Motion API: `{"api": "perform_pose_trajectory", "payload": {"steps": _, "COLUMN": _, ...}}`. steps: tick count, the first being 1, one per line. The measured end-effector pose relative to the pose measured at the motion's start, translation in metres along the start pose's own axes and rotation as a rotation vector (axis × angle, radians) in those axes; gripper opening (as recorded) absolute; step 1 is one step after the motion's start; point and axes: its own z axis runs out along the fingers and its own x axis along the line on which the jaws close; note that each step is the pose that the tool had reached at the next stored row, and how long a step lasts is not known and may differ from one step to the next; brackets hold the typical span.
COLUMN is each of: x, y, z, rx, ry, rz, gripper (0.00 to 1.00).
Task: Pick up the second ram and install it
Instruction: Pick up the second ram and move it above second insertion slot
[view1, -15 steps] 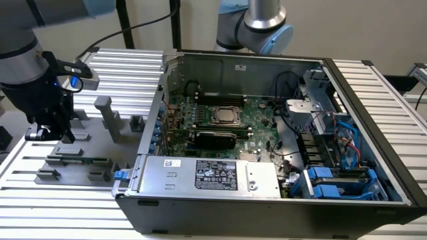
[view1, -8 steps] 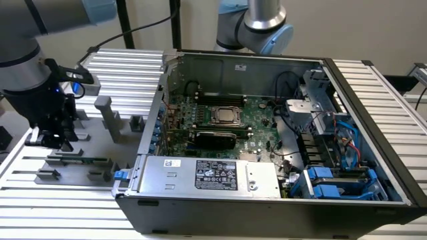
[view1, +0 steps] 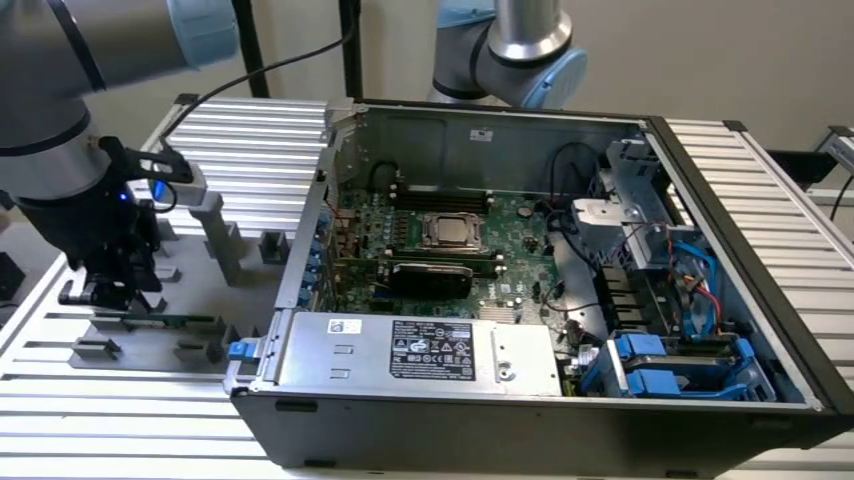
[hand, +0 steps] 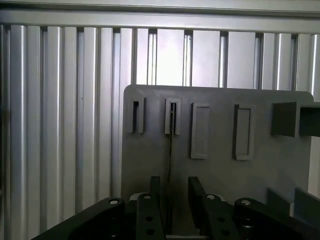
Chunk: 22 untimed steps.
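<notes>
On a slotted table (view1: 120, 420), at the exterior view's left of an open case (view1: 534, 420), over a grey fixture (view1: 187, 290): hovering above the ram (view1: 154, 322), a green stick seated on edge in the fixture's slots, well apart from the case and its board (view1: 521, 270).

Looks, on judgement, exposed to a few failures from here. Risks shoving the stick sideways if closed off-centre, with one finger landing before the other. Risks bending or jamming so thin a part if drawn out of the slots at a slant. Risks a slip if gripped too near the top edge — or a knock against the fixture if sunk too low. Risks, later, a crooked seating in the board if gripped askew now.

Reaches down with the arm (view1: 54, 130) folded at the exterior view's left, wrist vertical, gripper (view1: 118, 298) aimed straight at the fixture. Shows fingers (hand: 155, 195) apart in the wrist view, straddling the ram (hand: 170, 150) with a gap on each side — clamped on nothing, holding nothing.
</notes>
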Motion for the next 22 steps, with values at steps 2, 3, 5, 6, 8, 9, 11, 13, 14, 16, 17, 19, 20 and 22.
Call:
{"api": "perform_pose_trajectory", "payload": {"steps": 2, "x": 0.001, "y": -0.001, "z": 0.0036, "rx": 0.0, "ry": 0.0001, "rz": -0.001, "gripper": 0.36}}
{"api": "perform_pose_trajectory", "payload": {"steps": 3, "x": 0.001, "y": -0.0016, "z": 0.0054, "rx": 0.0, "ry": 0.0, "rz": -0.001, "gripper": 0.36}}
{"api": "perform_pose_trajectory", "payload": {"steps": 5, "x": 0.002, "y": -0.0027, "z": 0.009, "rx": 0.0, "ry": 0.0001, "rz": -0.002, "gripper": 0.36}}
{"api": "perform_pose_trajectory", "payload": {"steps": 6, "x": 0.002, "y": -0.0033, "z": 0.0108, "rx": 0.0, "ry": 0.0001, "rz": -0.002, "gripper": 0.36}}
{"api": "perform_pose_trajectory", "payload": {"steps": 8, "x": 0.002, "y": -0.0044, "z": 0.0144, "rx": 0.0, "ry": 0.0001, "rz": -0.002, "gripper": 0.36}}
{"api": "perform_pose_trajectory", "payload": {"steps": 9, "x": 0.003, "y": -0.0048, "z": 0.0162, "rx": -0.0001, "ry": 0.0001, "rz": -0.003, "gripper": 0.36}}
{"api": "perform_pose_trajectory", "payload": {"steps": 11, "x": 0.003, "y": -0.0055, "z": 0.0198, "rx": -0.0004, "ry": 0.0001, "rz": -0.003, "gripper": 0.36}}
{"api": "perform_pose_trajectory", "payload": {"steps": 13, "x": 0.003, "y": -0.006, "z": 0.0234, "rx": -0.0014, "ry": 0.0, "rz": -0.003, "gripper": 0.36}}
{"api": "perform_pose_trajectory", "payload": {"steps": 14, "x": 0.003, "y": -0.0061, "z": 0.0252, "rx": -0.0023, "ry": 0.0001, "rz": -0.004, "gripper": 0.36}}
{"api": "perform_pose_trajectory", "payload": {"steps": 16, "x": 0.003, "y": -0.0063, "z": 0.0285, "rx": -0.0044, "ry": 0.0001, "rz": -0.005, "gripper": 0.36}}
{"api": "perform_pose_trajectory", "payload": {"steps": 17, "x": 0.003, "y": -0.0063, "z": 0.0299, "rx": -0.0059, "ry": 0.0002, "rz": -0.005, "gripper": 0.36}}
{"api": "perform_pose_trajectory", "payload": {"steps": 19, "x": 0.003, "y": -0.0065, "z": 0.0323, "rx": -0.0097, "ry": -0.0001, "rz": -0.007, "gripper": 0.36}}
{"api": "perform_pose_trajectory", "payload": {"steps": 20, "x": 0.003, "y": -0.0065, "z": 0.033, "rx": -0.0114, "ry": 0.0, "rz": -0.008, "gripper": 0.36}}
{"api": "perform_pose_trajectory", "payload": {"steps": 22, "x": 0.003, "y": -0.0064, "z": 0.0338, "rx": -0.0137, "ry": 0.0002, "rz": -0.009, "gripper": 0.36}}
